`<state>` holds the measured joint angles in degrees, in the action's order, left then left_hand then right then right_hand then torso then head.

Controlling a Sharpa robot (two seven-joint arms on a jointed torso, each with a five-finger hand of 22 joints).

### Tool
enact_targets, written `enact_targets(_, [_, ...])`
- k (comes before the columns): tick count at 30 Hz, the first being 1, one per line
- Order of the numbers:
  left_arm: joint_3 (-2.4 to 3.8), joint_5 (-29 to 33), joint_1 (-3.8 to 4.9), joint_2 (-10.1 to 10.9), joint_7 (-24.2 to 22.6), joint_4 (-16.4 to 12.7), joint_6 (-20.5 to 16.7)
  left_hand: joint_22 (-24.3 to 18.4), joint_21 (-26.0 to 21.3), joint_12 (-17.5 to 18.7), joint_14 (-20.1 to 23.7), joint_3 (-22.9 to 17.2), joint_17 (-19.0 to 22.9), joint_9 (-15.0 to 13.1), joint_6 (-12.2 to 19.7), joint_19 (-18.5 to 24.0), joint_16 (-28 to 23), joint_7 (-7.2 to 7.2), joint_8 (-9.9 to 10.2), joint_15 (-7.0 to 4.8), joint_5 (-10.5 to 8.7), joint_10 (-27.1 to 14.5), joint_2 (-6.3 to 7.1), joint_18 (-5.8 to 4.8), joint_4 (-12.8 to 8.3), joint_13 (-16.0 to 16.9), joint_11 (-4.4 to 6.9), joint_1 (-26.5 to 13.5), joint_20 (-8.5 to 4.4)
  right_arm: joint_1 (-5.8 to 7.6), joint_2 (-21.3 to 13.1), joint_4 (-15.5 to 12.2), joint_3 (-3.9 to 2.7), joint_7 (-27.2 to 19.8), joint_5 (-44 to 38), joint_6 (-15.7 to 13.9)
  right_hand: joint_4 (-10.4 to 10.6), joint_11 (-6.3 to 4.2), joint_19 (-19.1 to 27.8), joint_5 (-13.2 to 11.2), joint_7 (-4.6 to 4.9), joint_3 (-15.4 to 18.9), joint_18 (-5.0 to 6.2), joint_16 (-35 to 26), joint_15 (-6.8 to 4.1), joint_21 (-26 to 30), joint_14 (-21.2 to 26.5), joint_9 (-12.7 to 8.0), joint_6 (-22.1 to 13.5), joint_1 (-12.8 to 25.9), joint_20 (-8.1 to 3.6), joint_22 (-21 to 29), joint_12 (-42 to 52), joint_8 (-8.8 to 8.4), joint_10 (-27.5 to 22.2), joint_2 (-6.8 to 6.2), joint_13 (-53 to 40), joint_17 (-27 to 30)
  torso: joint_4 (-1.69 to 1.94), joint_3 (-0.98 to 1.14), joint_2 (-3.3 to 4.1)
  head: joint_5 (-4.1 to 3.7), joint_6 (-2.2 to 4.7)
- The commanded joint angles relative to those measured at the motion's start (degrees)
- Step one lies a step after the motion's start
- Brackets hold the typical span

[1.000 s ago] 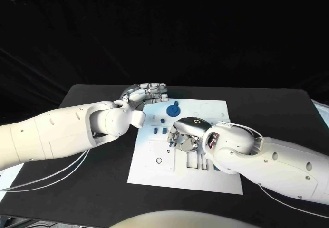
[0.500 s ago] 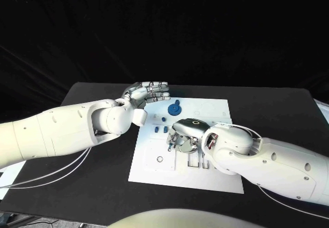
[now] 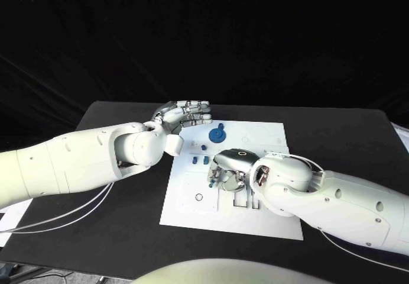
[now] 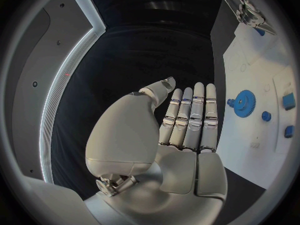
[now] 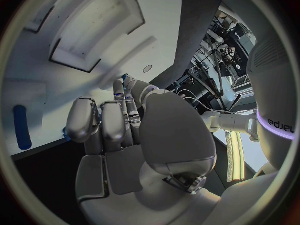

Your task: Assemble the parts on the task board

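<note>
Two hands work near the board (image 3: 230, 177) in the head view: the left hand (image 3: 181, 113) hovers just off its far left corner, fingers straight and together, empty; the right hand (image 3: 229, 171) is above the board's middle, near the blue gear (image 3: 216, 136). Left wrist view: flat fingers (image 4: 190, 117) beside the gear (image 4: 244, 103). Right wrist view: fingers (image 5: 115, 116) curled above the board (image 5: 75, 45); I cannot tell whether they pinch anything.

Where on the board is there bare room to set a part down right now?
The task board is bare along its near edge and near-left corner, below the small ring hole. Its far-right corner is bare too. Crowded: the middle, under the right hand, and the far-left around the blue gear beside the left hand.
</note>
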<state>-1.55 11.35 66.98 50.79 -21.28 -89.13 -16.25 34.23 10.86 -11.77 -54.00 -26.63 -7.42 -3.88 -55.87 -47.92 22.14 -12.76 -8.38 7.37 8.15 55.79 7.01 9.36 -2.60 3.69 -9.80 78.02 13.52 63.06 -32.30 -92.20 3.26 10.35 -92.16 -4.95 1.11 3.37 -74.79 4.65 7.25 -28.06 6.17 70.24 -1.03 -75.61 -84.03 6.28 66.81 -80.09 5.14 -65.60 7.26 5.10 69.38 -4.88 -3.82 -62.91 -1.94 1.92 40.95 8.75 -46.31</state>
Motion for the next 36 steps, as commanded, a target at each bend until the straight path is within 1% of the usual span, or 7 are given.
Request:
enact_targets(1, [0.04, 0.08, -0.01, -0.08, -0.31, -0.09, 0.91, -0.06, 0.15, -0.36, -0.30, 0.44, 0.09, -0.04, -0.39, -0.39, -0.19, -0.11, -0.30, 0.02, 0.40, 0.46, -0.53, 1.14, 0.01, -0.04, -0.07, 0.01, 0.03, -0.18, 0.13, 0.11, 0.14, -0.25, -0.13, 2.17, -0.38, 0.42, -0.24, 0.28, 0.12, -0.10, -0.76, 0.24, 0.15, -0.26, -1.90, 0.04, 0.16, 0.14, 0.04, 0.00, -0.29, 0.17, -0.12, 0.24, -0.01, 0.05, 0.01, 0.01, 0.00, 0.02, -0.10])
enact_targets(12, [0.04, 0.08, -0.01, -0.09, -0.20, -0.06, 1.00, -0.06, 0.15, -0.36, -0.30, 0.44, 0.09, -0.04, -0.39, -0.39, -0.19, -0.11, -0.30, 0.02, 0.40, 0.46, -0.53, 1.14, 0.01, -0.04, -0.07, 0.01, 0.03, -0.25, 0.33, 0.16, 0.17, -0.09, -0.25, 2.53, -0.40, 0.46, -0.12, 0.37, 0.15, -0.03, -0.72, 0.17, 0.18, -0.16, -1.86, 0.06, 0.09, 0.27, 0.07, 0.17, -0.39, 0.13, -0.18, 0.24, -0.01, 0.18, 0.03, 0.01, -0.05, 0.25, -0.29])
enact_targets(18, [0.04, 0.08, -0.01, -0.09, -0.17, -0.10, 1.06, -0.13, 0.16, -0.37, -0.40, 0.46, 0.13, -0.03, -0.40, -0.47, -0.24, -0.15, -0.32, 0.01, 0.42, 0.49, -0.52, 1.13, 0.05, -0.05, -0.09, -0.06, 0.01, -0.30, 0.82, 0.50, 0.27, 1.34, -1.77, 3.95, -0.22, 0.75, -0.04, 0.57, 0.33, 0.81, -0.72, 0.34, 0.43, -0.15, -1.82, 0.05, -0.48, 1.44, 0.27, 0.16, -1.08, -0.23, -0.85, -0.20, 0.04, 0.13, 0.01, -0.02, -0.01, 0.29, -0.36])
enact_targets(24, [0.04, 0.08, -0.01, -0.10, -0.10, -0.10, 1.11, -0.13, 0.16, -0.37, -0.40, 0.46, 0.13, -0.03, -0.40, -0.47, -0.24, -0.15, -0.32, 0.01, 0.42, 0.49, -0.52, 1.13, 0.05, -0.05, -0.09, -0.06, 0.01, -0.42, 1.02, 1.06, 0.42, 2.17, -2.82, 3.53, 0.01, 1.40, 0.12, 0.90, 1.04, 1.79, -0.71, 0.55, 0.94, -0.08, -1.76, -0.31, -2.24, 2.64, 0.67, 0.25, -2.17, -1.18, -2.32, -0.96, 0.07, 0.11, 0.03, 0.00, -0.04, 0.33, -0.47])
enact_targets(29, [0.04, 0.08, -0.01, -0.09, -0.05, -0.11, 1.15, -0.20, 0.16, -0.38, -0.46, 0.47, 0.16, -0.02, -0.40, -0.52, -0.28, -0.16, -0.33, 0.01, 0.43, 0.50, -0.54, 1.12, 0.09, -0.05, -0.10, -0.12, -0.01, -0.49, 1.02, 1.04, 0.47, 2.43, -3.04, 2.32, 0.04, 2.58, 1.42, 0.99, 2.25, 2.85, -0.35, 0.09, 1.96, 1.06, -1.38, -1.04, -4.89, 3.44, 1.46, 2.01, -3.59, -1.57, -6.09, -1.94, 0.20, 0.97, 0.02, -0.02, -0.03, 0.36, -0.46])
enact_targets(33, [0.04, 0.08, -0.01, -0.10, 0.00, -0.10, 1.21, -0.20, 0.16, -0.38, -0.46, 0.47, 0.16, -0.02, -0.40, -0.52, -0.28, -0.16, -0.33, 0.01, 0.43, 0.50, -0.54, 1.12, 0.09, -0.05, -0.10, -0.12, -0.01, -0.52, 0.81, 0.93, 0.49, 2.52, -3.03, 0.55, -0.14, 3.39, 2.89, 1.11, 3.12, 4.00, 0.11, -0.54, 2.64, 2.46, -0.95, -1.75, -7.14, 3.65, 2.16, 4.07, -3.39, -1.56, -9.23, -2.29, 0.18, 2.05, 0.08, 0.00, -0.06, 0.35, -0.46])
enact_targets(36, [0.04, 0.08, -0.01, -0.09, 0.03, -0.09, 1.25, -0.20, 0.16, -0.38, -0.46, 0.47, 0.16, -0.02, -0.40, -0.52, -0.28, -0.16, -0.33, 0.01, 0.43, 0.50, -0.54, 1.12, 0.09, -0.05, -0.10, -0.12, -0.01, -0.53, 0.30, 0.50, 0.50, 2.45, -2.89, -1.11, -0.27, 3.74, 3.82, 1.32, 3.49, 4.94, 0.40, -1.27, 2.96, 3.40, -0.47, -2.21, -8.83, 3.69, 2.53, 5.40, -3.01, -1.52, -10.87, -2.41, 0.10, 3.15, 0.05, -0.01, -0.06, 0.36, -0.46])
